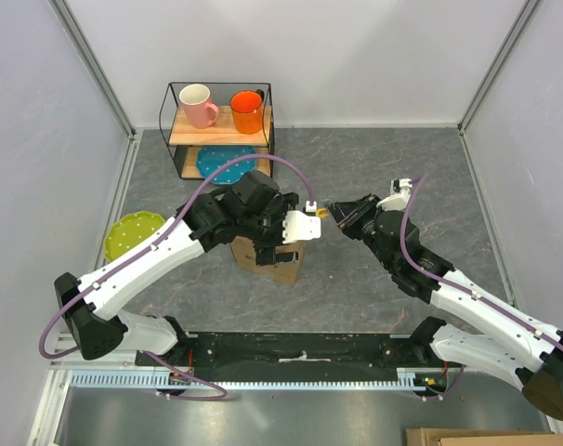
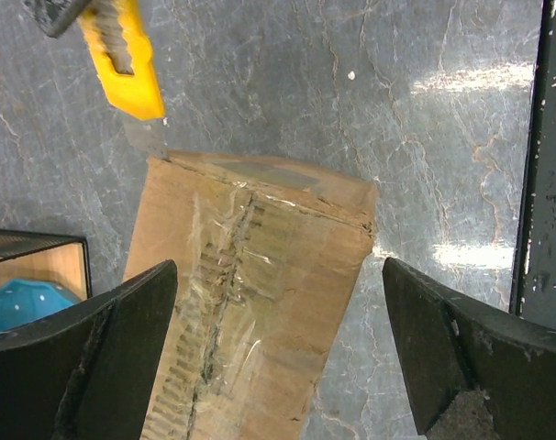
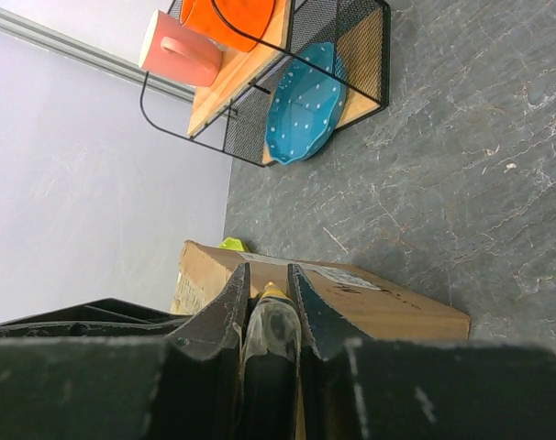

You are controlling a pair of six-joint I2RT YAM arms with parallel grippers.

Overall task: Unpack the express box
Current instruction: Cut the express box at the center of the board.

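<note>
- Brown cardboard, the express box (image 2: 250,302) is sitting on the grey table (image 2: 425,137), directly below the left gripper (image 2: 280,266), whose fingers are spreading wide apart.
- Right gripper (image 3: 269,275) is clamping a yellow knife (image 2: 131,55); only the left wrist view is showing its blade touching the box's top edge.

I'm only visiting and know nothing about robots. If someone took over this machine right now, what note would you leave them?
Left gripper: open, with a finger on either side of the box, not gripping it.
Right gripper: shut on the yellow knife, blade tip at the box's top edge.
Box: on the table between the arms, flaps closed and taped.
Done: the knife is in hand and at the box.
Left: cut the tape, open the flaps, take out whatever is inside.
</note>
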